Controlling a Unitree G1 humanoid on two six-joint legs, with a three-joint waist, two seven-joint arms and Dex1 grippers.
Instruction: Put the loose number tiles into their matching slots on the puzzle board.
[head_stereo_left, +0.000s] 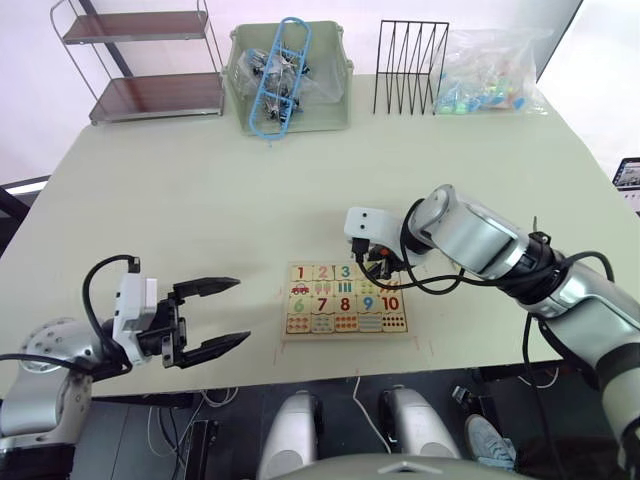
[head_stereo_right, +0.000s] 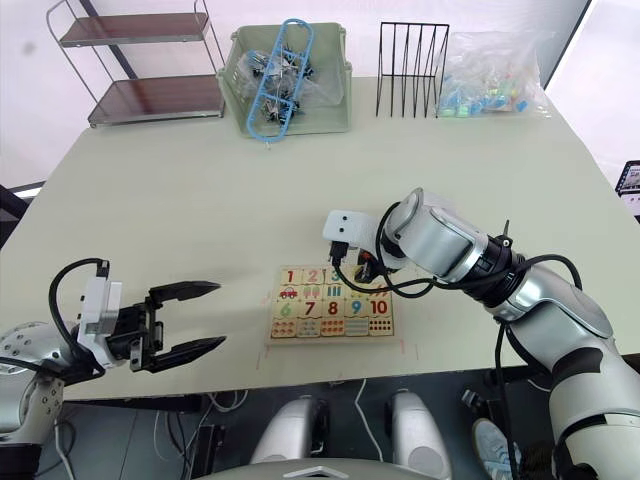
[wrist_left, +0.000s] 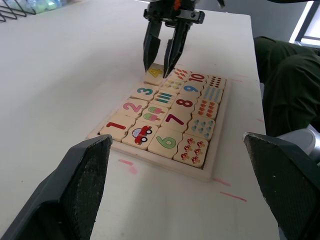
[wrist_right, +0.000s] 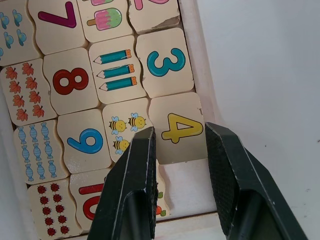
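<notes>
The puzzle board (wrist_left: 165, 162) lies near the table's front edge, right of centre. Tiles 1 (wrist_left: 116, 126), 2 (wrist_left: 134, 106) and 3 (wrist_right: 165, 62) sit in its top row. My right gripper (head_stereo_left: 378, 268) reaches down over that row and is shut on the yellow 4 tile (wrist_right: 176, 112). This tile is shifted toward the rim and tilted. Beside it a slot (wrist_right: 180, 185) stands bare. The other rows hold tiles 6 to 10 and picture tiles. My left gripper (head_stereo_left: 240, 312) hovers open, left of the board, holding nothing.
Along the far edge stand a two-tier shelf (head_stereo_left: 145, 65), a green bin with a blue rack (head_stereo_left: 290, 80), a black wire rack (head_stereo_left: 410, 68) and a plastic bag of coloured pieces (head_stereo_left: 490, 70). Small red marks are on the table around the board.
</notes>
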